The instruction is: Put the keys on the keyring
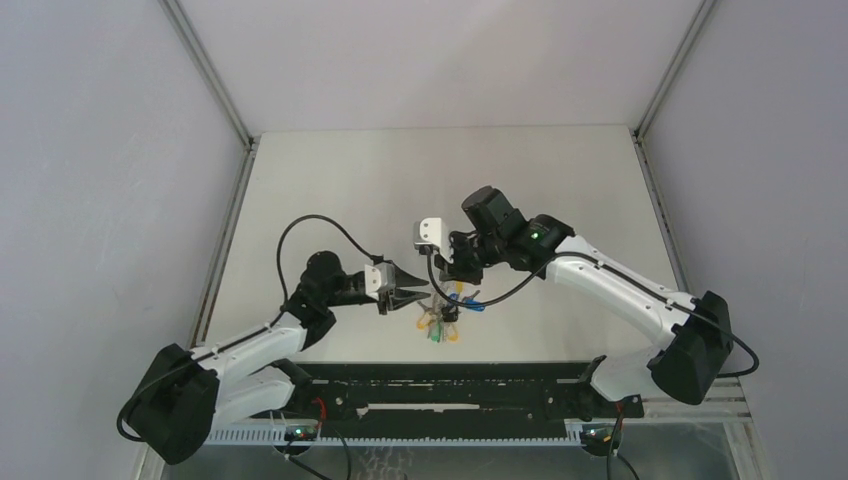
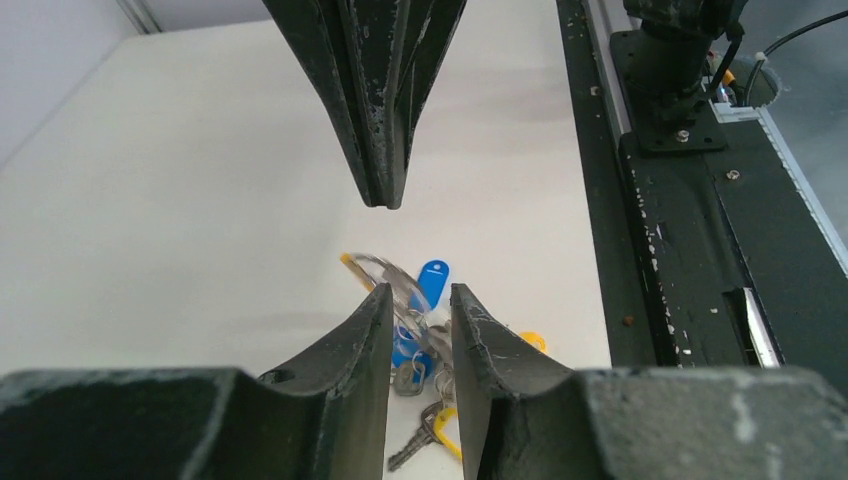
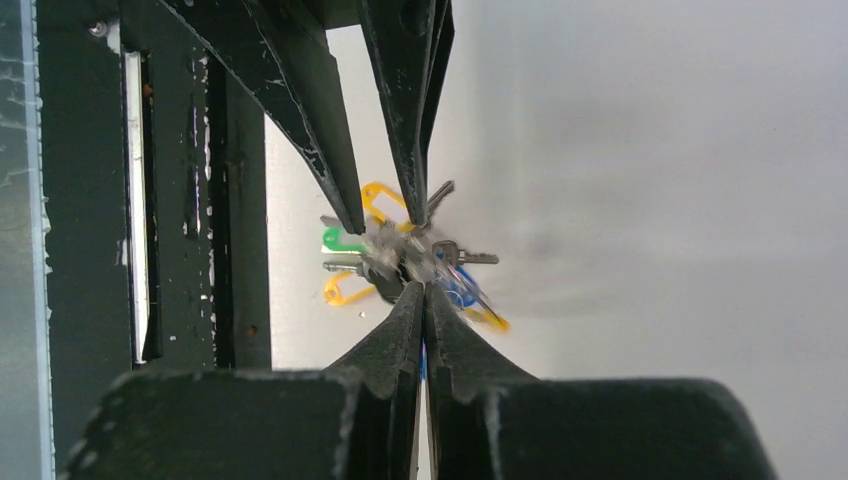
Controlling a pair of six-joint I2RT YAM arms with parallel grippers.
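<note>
Both arms are crowded over the keyring (image 1: pixel 445 312), which is by the middle of the table's (image 1: pixel 330 190) near edge, just ahead of the black rail (image 1: pixel 450 385). The left gripper (image 2: pixel 421 293) comes in from the left side with its fingers spread a bit. Through the gap its wrist camera sees the silvery ring, a blue tag (image 2: pixel 432 280) and a plain silver key (image 2: pixel 412 448) lower down, and nothing looks clamped between those fingers. The right gripper (image 3: pixel 424 292) reaches in from the right with its fingers pressed tight together, tips right at the blurry middle of the bunch. Whether it's actually nipping the ring wire or only touching it, can't tell, it's too smeared. A green tag (image 3: pixel 338 240) and yellow tags (image 3: pixel 345 290) fan out toward the rail side. One small key (image 3: pixel 465 256), dark head and short silver blade, pokes out of the cluster on the side away from the rail. Whether it's threaded on the ring or only lying against it is impossible to make out.
</note>
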